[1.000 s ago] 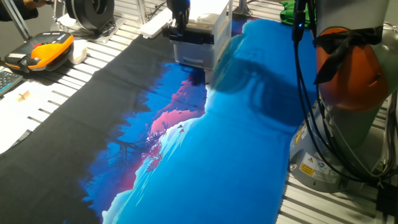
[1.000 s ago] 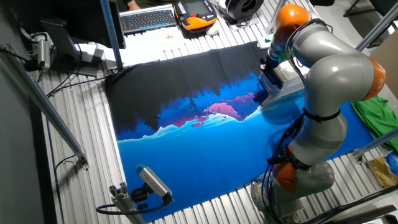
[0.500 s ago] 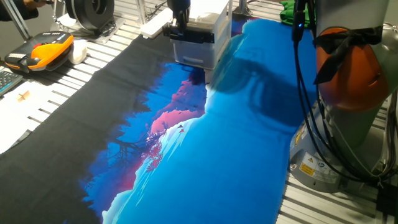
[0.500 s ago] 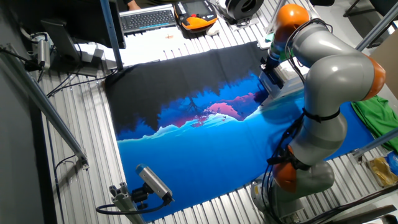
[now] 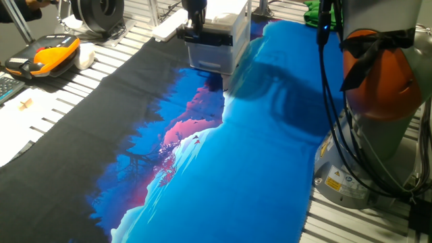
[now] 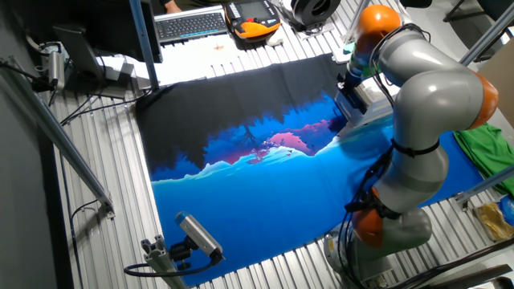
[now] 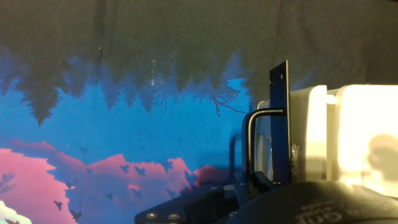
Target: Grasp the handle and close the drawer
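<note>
I see no change from a second ago: gripper [image 5: 195,27] stays at the handle [image 7: 280,121] on the drawer [image 5: 210,39] front, cabinet [image 5: 224,34] at the mat's [image 5: 223,169] far end. Finger state: nearly closed, most likely holding the handle.

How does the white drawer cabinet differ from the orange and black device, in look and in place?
The cabinet is white and boxy; the device is orange and black, and flatter. The cabinet stands on the printed mat; the device lies off it, on the slatted table. The hand is at the cabinet's front, not at the device. Both sit toward the far end in one fixed view.
</note>
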`<state>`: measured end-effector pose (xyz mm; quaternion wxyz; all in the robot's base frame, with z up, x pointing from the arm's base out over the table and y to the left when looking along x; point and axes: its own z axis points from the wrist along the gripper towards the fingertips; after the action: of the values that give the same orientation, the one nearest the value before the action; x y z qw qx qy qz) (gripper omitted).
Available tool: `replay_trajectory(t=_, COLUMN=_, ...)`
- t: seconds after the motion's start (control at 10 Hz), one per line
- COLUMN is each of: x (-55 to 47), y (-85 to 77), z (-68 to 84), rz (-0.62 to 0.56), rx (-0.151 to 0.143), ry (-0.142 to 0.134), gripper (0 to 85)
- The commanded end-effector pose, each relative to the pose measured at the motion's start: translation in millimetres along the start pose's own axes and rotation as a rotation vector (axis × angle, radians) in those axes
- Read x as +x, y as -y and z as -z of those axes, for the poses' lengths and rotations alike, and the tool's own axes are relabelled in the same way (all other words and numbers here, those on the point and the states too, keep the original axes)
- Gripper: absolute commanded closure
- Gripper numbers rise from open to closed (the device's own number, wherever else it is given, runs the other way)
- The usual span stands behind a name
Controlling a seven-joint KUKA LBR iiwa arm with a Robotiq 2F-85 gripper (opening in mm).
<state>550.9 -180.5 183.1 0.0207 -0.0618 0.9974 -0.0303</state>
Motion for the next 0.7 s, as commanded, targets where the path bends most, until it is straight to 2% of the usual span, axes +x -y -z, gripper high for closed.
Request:
replay_trajectory(t=0.0, x=0.0, y=0.1, z=0.0, rz=-0.020, rx=-0.036, ry=0.004, gripper=85.0)
replay_trajectory(t=0.2, x=0.0, y=0.1, z=0.0, rz=-0.033, rx=-0.045, ry=0.009, gripper=85.0)
replay_trajectory(t=0.5, x=-0.4, y=-0.5, z=-2.1, rz=0.006, rx=-0.005, ry=0.003, gripper=85.0)
replay_trajectory(t=0.6, x=-0.6, y=-0.6, z=-2.3, rz=0.014, rx=-0.003, ry=0.001, gripper=85.0)
